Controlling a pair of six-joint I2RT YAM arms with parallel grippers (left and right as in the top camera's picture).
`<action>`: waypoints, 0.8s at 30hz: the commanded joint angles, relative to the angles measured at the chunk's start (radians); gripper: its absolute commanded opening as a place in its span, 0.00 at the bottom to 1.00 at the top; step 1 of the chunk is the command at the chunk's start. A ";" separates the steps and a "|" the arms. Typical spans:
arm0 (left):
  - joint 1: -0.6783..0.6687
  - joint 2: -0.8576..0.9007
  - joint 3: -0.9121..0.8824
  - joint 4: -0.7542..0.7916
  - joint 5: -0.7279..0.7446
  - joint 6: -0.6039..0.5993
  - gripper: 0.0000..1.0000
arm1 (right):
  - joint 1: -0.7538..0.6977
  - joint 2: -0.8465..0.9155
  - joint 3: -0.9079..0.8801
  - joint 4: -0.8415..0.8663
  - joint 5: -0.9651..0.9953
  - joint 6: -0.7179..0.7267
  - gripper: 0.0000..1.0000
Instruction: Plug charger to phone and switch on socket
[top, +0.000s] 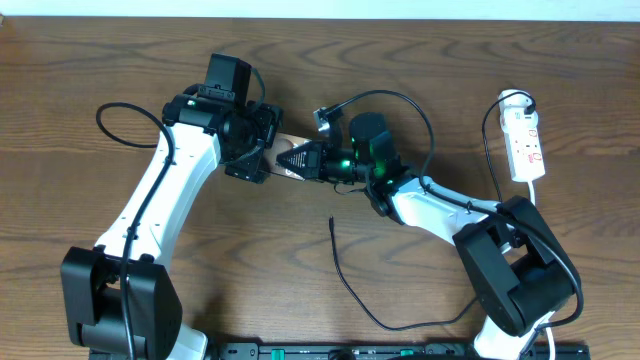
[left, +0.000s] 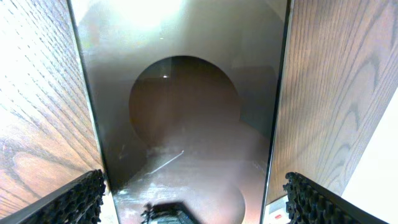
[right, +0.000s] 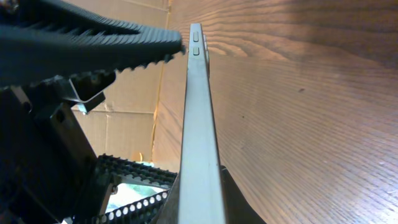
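Most of the phone (top: 286, 144) is covered overhead, and the socket's (top: 527, 146) state is too small to tell.

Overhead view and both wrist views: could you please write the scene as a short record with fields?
phone: between the two grippers
left gripper: open, one finger on each side of the phone
right gripper: shut on the phone's edge, holding it
charger: loose on the table, tip toward the phone
socket: right side of table, black plug in it

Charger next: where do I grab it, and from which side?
I'd grip the charger just behind its plug tip, coming straight down with jaws across it: it lies flat on the table, free end pointing toward the phone.
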 joint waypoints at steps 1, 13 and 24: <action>0.005 -0.023 0.025 -0.005 0.008 0.037 0.90 | -0.025 0.003 0.014 0.010 0.000 0.005 0.01; 0.211 -0.023 0.025 0.131 0.335 0.540 0.90 | -0.211 0.003 0.014 0.021 0.002 0.293 0.01; 0.274 -0.023 0.019 0.362 0.346 0.617 0.90 | -0.201 0.003 0.014 0.238 0.078 0.942 0.01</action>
